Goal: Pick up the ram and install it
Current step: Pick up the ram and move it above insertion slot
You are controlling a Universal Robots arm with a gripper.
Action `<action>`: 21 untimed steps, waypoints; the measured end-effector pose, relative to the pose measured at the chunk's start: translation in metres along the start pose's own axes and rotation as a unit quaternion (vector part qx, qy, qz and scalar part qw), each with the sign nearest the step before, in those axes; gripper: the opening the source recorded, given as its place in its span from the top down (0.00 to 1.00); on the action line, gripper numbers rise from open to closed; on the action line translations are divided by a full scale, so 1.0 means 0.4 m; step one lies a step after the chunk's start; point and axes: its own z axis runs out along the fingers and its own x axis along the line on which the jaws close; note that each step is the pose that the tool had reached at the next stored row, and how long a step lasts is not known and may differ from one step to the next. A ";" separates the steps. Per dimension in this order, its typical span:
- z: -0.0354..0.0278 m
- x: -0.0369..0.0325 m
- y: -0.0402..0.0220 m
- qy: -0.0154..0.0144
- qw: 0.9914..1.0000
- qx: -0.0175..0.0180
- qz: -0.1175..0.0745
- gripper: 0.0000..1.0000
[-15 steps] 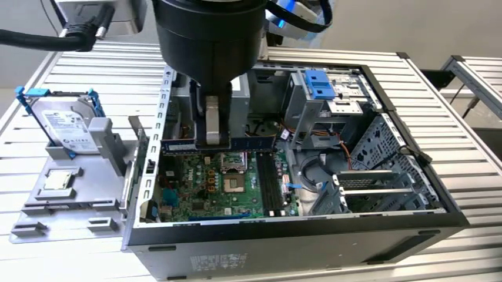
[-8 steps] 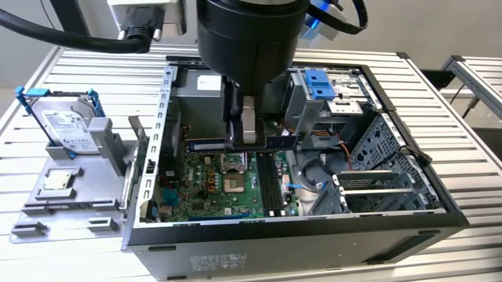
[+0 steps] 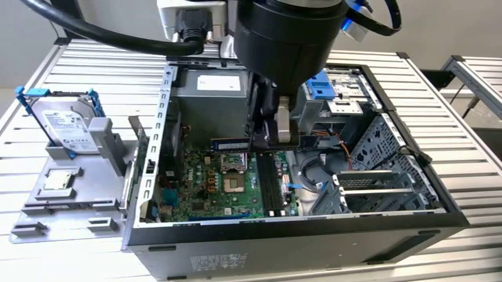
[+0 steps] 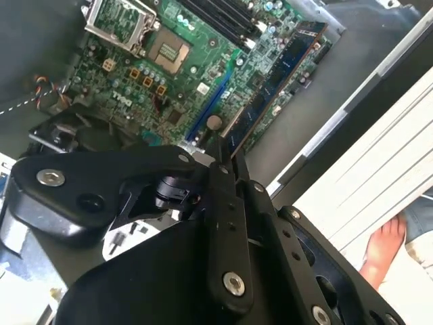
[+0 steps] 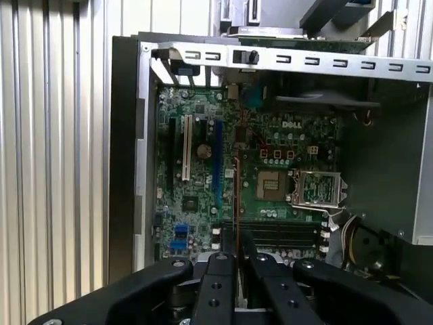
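My gripper point(image 3: 272, 141) hangs inside the open computer case point(image 3: 439, 202) and is shut on the ram point(image 3: 231, 143), a thin bluish-dark stick. The ram sticks out level on both sides of the fingers. It is held in the air above the green motherboard point(image 3: 235, 194), over the area of the processor socket point(image 3: 234, 185) and the back end of the black slots point(image 3: 271, 182). In the first wrist view the ram point(image 4: 277, 81) point(image 5: 235, 203) runs edge-on straight out from the shut fingertips point(image 4: 233, 177) point(image 5: 223, 264), with the slots point(image 5: 277, 233) point(image 4: 223, 17) below it; the second shows its broad face.
On the exterior view's left, a grey fixture point(image 3: 47, 226) carries a silver hard drive in a blue bracket point(image 3: 67, 123) and a small square silver chip point(image 3: 59, 181). Case walls, a drive cage point(image 3: 392, 153) and cables surround the board. A person's foot point(image 4: 385, 247) shows beyond the table.
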 end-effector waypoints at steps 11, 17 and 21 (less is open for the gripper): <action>-0.001 0.002 -0.092 0.000 1.000 0.000 0.000 1.00; -0.002 0.003 -0.135 0.000 1.000 0.000 0.000 1.00; -0.002 0.003 -0.136 0.000 1.000 0.000 0.000 1.00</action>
